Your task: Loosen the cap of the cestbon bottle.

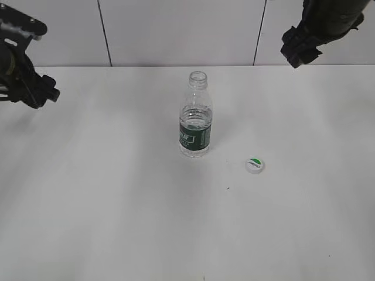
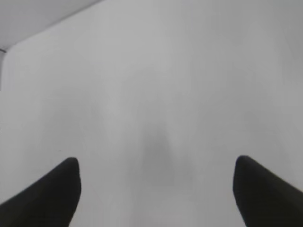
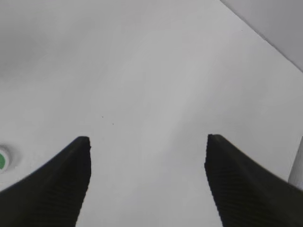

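The cestbon bottle point(image 1: 195, 117) stands upright in the middle of the white table, clear with a dark green label, its neck open with no cap on it. The cap point(image 1: 254, 165), white with a green half-moon, lies flat on the table to the bottle's right and nearer the front. It also shows at the left edge of the right wrist view point(image 3: 4, 160). My left gripper point(image 2: 156, 163) is open and empty, raised at the far left point(image 1: 41, 93). My right gripper point(image 3: 147, 139) is open and empty, raised at the back right point(image 1: 296, 50).
The white table point(image 1: 117, 205) runs back to a pale panelled wall point(image 1: 176, 29) with dark seams. A pale upright edge shows at the right edge of the right wrist view point(image 3: 297, 165).
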You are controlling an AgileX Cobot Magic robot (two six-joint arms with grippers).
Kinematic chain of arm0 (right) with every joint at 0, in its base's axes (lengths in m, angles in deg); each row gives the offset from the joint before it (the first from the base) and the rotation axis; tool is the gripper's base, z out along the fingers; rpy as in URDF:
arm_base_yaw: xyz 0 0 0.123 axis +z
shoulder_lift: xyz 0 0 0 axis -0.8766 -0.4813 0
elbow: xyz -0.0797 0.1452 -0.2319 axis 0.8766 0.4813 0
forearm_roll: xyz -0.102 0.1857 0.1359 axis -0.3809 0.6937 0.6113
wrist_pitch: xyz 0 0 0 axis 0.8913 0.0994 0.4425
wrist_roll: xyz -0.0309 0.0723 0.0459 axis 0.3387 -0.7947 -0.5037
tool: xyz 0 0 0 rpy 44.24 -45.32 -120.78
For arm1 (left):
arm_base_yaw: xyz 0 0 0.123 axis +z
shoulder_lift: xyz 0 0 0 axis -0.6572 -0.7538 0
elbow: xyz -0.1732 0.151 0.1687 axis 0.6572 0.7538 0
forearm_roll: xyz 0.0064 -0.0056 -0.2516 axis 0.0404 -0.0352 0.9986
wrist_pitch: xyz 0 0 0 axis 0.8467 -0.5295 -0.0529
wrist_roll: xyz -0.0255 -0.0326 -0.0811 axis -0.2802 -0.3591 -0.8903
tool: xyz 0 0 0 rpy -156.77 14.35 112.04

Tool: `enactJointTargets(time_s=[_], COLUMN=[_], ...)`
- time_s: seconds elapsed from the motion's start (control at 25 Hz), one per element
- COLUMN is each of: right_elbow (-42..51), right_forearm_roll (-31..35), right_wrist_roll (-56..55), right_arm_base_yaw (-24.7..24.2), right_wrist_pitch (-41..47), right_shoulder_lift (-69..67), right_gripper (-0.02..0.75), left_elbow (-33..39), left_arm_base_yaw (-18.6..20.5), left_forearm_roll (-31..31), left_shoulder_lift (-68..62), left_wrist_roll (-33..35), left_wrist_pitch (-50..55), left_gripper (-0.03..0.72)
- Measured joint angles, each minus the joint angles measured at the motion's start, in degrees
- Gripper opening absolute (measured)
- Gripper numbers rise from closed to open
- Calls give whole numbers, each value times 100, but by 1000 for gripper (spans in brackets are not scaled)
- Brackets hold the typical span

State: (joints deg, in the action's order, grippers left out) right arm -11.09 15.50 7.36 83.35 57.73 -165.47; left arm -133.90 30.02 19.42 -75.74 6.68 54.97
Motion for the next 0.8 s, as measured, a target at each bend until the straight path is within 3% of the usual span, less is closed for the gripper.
enactJointTargets(time_s=[0.2,0.32,0.6,0.8], right_elbow=[0,0,0,0], right_forearm_roll=[-187,-106,467,737], right_wrist_roll=[-535,-629,-657,-661], right_arm_base_yaw=[-11,-11,-48,-98], right_wrist_pitch=[464,698,1193,1282], right_shoulder_lift=[5,5,5,131], right_gripper=[573,573,573,573], left_elbow=[0,0,-241,-771], left_arm_base_yaw=[0,0,38,194], left_forearm_roll=[2139,3102,4625,5305], left_shoulder_lift=[0,0,1,1], left_wrist_roll=[1776,2636,3788,4066], left_wrist_pitch=[590,1046,2325,3194], left_gripper=[590,590,590,590])
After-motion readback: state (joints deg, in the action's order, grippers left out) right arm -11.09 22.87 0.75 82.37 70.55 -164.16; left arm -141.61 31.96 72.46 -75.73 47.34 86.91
